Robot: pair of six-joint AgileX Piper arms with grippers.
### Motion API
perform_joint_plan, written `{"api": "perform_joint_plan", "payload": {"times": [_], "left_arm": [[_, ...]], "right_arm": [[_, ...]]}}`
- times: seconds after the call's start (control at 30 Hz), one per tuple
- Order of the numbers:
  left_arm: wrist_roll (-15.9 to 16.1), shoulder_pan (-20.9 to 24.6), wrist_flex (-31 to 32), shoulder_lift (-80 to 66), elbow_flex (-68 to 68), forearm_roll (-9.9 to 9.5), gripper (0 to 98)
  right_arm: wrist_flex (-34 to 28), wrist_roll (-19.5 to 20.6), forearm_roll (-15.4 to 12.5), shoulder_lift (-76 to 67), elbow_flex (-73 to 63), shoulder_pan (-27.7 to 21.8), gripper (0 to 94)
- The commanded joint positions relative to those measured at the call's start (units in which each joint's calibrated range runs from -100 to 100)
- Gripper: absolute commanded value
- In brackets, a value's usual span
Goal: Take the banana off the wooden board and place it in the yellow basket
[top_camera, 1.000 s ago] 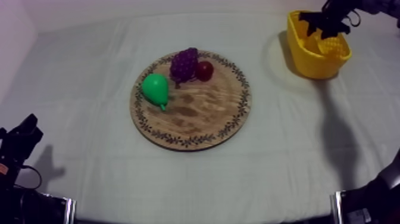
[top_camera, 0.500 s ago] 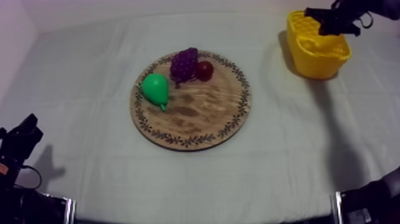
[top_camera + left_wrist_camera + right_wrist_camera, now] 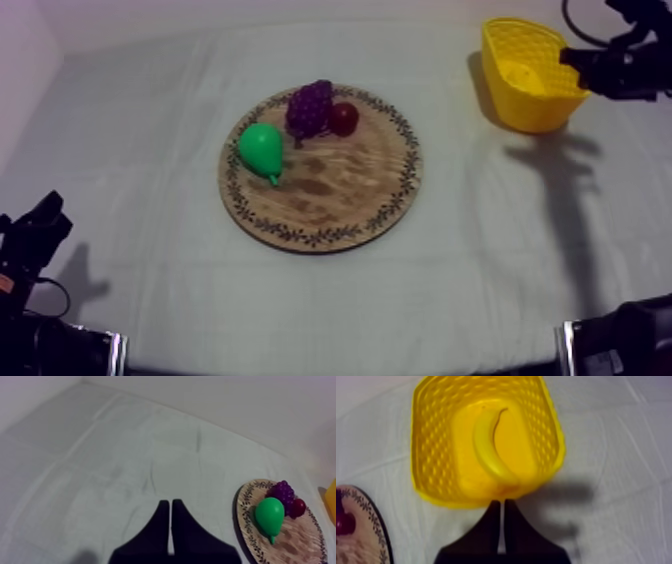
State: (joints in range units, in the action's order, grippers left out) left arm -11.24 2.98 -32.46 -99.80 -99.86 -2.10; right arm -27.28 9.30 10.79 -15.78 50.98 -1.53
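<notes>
The right gripper (image 3: 502, 503) hung with its two black fingers pressed together into a narrow wedge, pinching nothing, its tips just at the near rim of the yellow basket (image 3: 431, 451). Ahead of the tips, across that near wall, the banana (image 3: 488, 446) lay on the basket floor. The wall was the one thing between fingers and fruit. From above, the right gripper (image 3: 572, 58) sat beside the basket (image 3: 545, 110) on the side away from the wooden board (image 3: 340, 190).

Well off to the gripper's side, the board's patterned rim (image 3: 371, 526) showed on the cloth (image 3: 500, 250), with the small red fruit (image 3: 343, 523) on it. On the board stood a pear (image 3: 262, 148), a bunch of grapes (image 3: 310, 108) and the small red fruit (image 3: 344, 118), the grapes touching the red fruit and the pear just beside them.

The banana's long axis ran straight away from the fingertips, from the near wall toward the far one. Its outer curve bowed toward the board side, and both ends bent away from the board.

The left gripper (image 3: 170, 507) rested low over bare cloth, fingers pressed together with nothing between them, the board (image 3: 250, 526) well ahead and to one side.
</notes>
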Motion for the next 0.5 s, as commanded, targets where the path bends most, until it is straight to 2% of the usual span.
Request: {"api": "perform_joint_plan", "payload": {"times": [0.0, 0.2, 0.47], "left_arm": [[0.0, 0.0, 0.0, 0.0, 0.0, -0.03, 0.1], [0.0, 0.0, 0.0, 0.0, 0.0, -0.03, 0.1], [0.0, 0.0, 0.0, 0.0, 0.0, -0.03, 0.1]], "right_arm": [[2.0, 0.1, 0.5, -11.4, 13.3, 0.0, 0.7], [6.1, 0.2, 1.2, -27.3, 27.7, -0.2, 0.6], [5.8, 0.4, 0.1, -49.9, 41.4, 0.0, 0.6]]}}
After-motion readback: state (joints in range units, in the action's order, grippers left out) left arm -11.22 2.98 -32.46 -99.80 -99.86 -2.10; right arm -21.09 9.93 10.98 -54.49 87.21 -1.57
